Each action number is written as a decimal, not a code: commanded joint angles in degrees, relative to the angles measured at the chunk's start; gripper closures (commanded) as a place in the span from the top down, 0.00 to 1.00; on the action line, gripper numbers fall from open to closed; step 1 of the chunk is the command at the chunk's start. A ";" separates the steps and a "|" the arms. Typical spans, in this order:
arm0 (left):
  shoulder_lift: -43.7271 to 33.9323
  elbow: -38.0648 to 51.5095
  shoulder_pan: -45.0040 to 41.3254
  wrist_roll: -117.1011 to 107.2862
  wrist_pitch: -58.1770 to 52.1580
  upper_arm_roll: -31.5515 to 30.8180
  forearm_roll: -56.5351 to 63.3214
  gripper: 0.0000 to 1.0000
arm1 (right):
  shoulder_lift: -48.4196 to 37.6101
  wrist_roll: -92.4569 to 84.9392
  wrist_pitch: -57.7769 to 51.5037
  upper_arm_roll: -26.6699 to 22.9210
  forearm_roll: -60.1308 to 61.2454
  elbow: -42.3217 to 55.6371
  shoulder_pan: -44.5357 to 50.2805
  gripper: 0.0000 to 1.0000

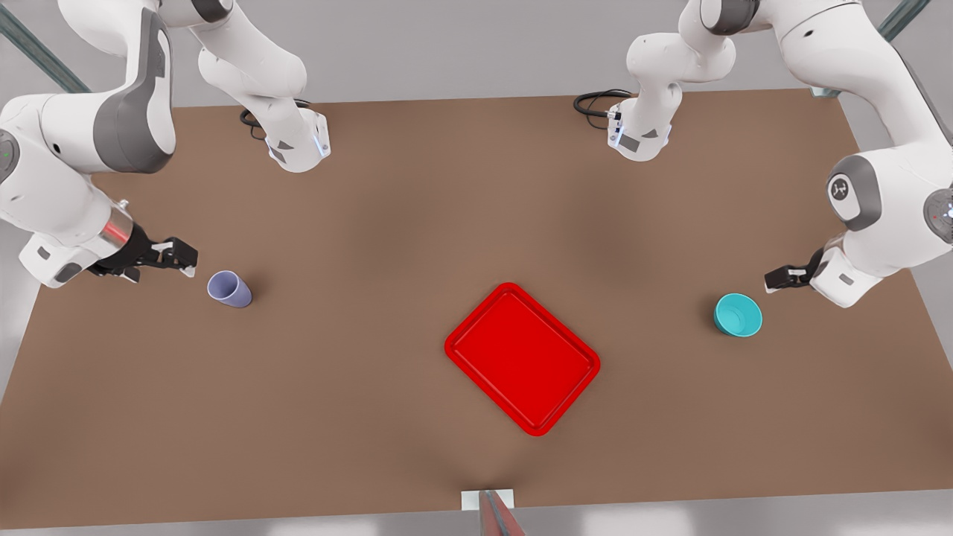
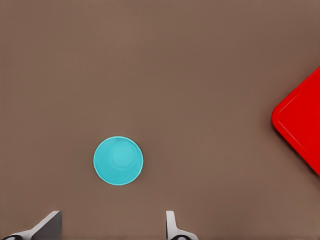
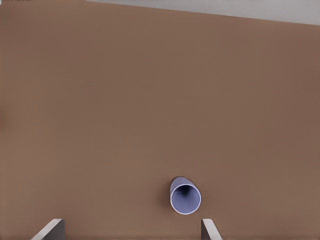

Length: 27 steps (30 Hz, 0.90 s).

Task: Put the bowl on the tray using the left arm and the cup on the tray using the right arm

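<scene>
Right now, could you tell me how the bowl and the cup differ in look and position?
The bowl is teal, low and wide; the cup is pale lavender, taller and narrower. The bowl sits toward the front view's right near the left gripper; the cup sits toward its left near the right gripper. Both stand upright on the table, apart from the red tray, and neither is held: both grippers are open.

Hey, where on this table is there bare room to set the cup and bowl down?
The tray is bare inside its rim. The brown table lies open between cup and tray, and between tray and bowl. It is tighter beside the cup, by the open right pincer, and beside the bowl, by the open left pincer.
</scene>
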 commanded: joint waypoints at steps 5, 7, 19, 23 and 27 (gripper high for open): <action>3.24 -0.09 4.66 3.60 -0.44 0.00 -3.81 1.00 | 6.93 0.05 0.98 -0.07 -0.05 0.79 -1.58 1.00; 8.87 -0.17 9.84 7.99 -0.18 0.27 -10.49 1.00 | 11.77 0.23 3.53 -0.68 -0.05 3.07 -2.19 1.00; 21.62 -12.21 18.02 42.63 25.66 0.18 -32.63 1.00 | 12.39 -0.12 4.06 -0.59 -4.27 4.04 -5.62 1.00; 21.00 -14.67 16.79 42.36 25.66 0.18 -35.79 1.00 | 12.48 -0.03 4.15 -0.59 -4.27 4.04 -5.62 1.00; 21.44 -15.64 15.47 42.45 25.66 0.18 -38.79 1.00 | 12.56 -0.12 4.94 -0.59 -4.18 4.04 -5.88 1.00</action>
